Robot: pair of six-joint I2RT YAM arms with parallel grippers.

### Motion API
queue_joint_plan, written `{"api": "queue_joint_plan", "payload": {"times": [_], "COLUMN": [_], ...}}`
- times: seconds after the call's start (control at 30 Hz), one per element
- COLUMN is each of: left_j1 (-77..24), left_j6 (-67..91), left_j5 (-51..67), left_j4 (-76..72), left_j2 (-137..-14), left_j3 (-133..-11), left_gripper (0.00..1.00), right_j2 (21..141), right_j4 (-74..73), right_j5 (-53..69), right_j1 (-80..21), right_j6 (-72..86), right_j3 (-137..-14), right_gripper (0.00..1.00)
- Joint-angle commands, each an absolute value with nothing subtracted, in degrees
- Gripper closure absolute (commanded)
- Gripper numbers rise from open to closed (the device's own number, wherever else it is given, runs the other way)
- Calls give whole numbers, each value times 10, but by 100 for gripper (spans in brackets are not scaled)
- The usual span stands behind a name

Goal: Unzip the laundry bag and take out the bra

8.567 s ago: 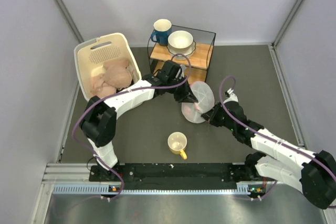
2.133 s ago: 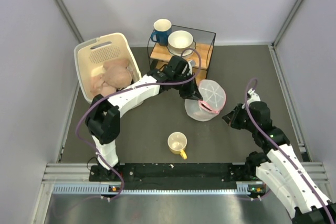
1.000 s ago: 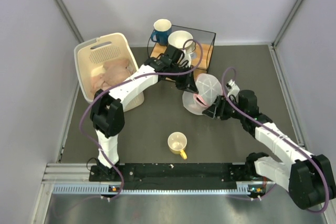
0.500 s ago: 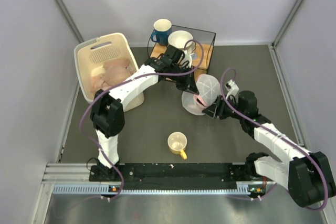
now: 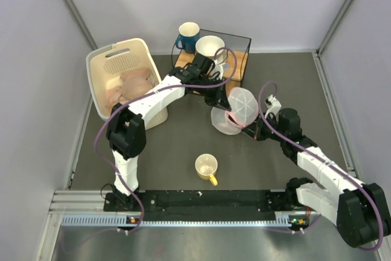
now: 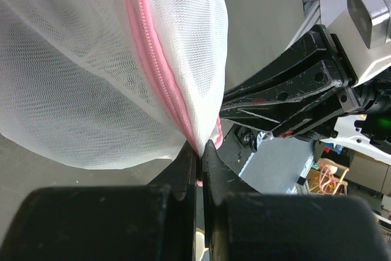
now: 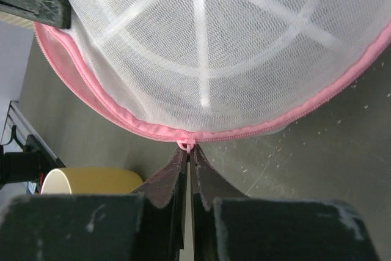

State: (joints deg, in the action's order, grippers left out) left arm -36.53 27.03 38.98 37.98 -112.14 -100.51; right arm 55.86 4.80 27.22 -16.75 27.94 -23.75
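Note:
The laundry bag [image 5: 239, 105] of white mesh with a pink zip rim is held tilted up off the table between both grippers. My left gripper [image 5: 225, 110] is shut on the bag's edge, pinching mesh and pink rim, as the left wrist view [image 6: 198, 148] shows. My right gripper [image 5: 250, 128] is shut on the small pink zip pull [image 7: 187, 145] at the bottom of the rim [image 7: 110, 105]. The right gripper's black fingers [image 6: 287, 90] show just behind the bag [image 6: 91, 77]. The zip looks partly open. I cannot make out the bra; no bright pink fabric shows through the mesh [image 7: 201, 41].
A yellow mug [image 5: 206, 167] stands in front of the bag and shows in the right wrist view [image 7: 91, 180]. A cream slotted basket [image 5: 116, 65] with peach cloths [image 5: 131, 87] is at the left. A wire-framed wooden stand [image 5: 235, 65] behind holds a blue mug [image 5: 186, 35] and a white bowl [image 5: 209, 47].
Since 8.6 s ago the bag has been lifted and tilted. Within the last second my right gripper, shut on the zip pull, has shifted slightly right; the left arm holds still.

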Motion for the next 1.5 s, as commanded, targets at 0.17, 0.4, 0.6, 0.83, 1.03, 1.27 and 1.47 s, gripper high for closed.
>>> {"api": "queue_joint_plan", "payload": {"times": [0.17,0.4,0.6,0.83,1.03,1.27,1.47], "left_j1": [-349,-353,-381,-383,-384,-403,-418], "left_j6": [258,267,300,312,426,556,586], "left_j5": [403,425,439,250,165,239,241], "left_j4": [367,359,359,406,361,222,162], "left_j2": [-1112,-1138,-1193,-1086,-938,-929,-997], "left_j3": [-1020,-1026,-1084,-1054,-872,-751,-768], "left_gripper": [100,100,42,1,2,5,10], "right_j2": [526,467,407,429,453,471,473], "right_j4": [-55,-119,-182,-160,-136,-113,-109], "right_j5": [175,162,165,127,118,128,132], "right_j1": [-165,-164,-203,-255,-256,-257,-256], "right_j6": [259,274,341,414,418,417,413], "right_j3": [-247,-249,-288,-292,-294,-285,-276], "right_gripper": [100,100,100,100,100,100,100]}}
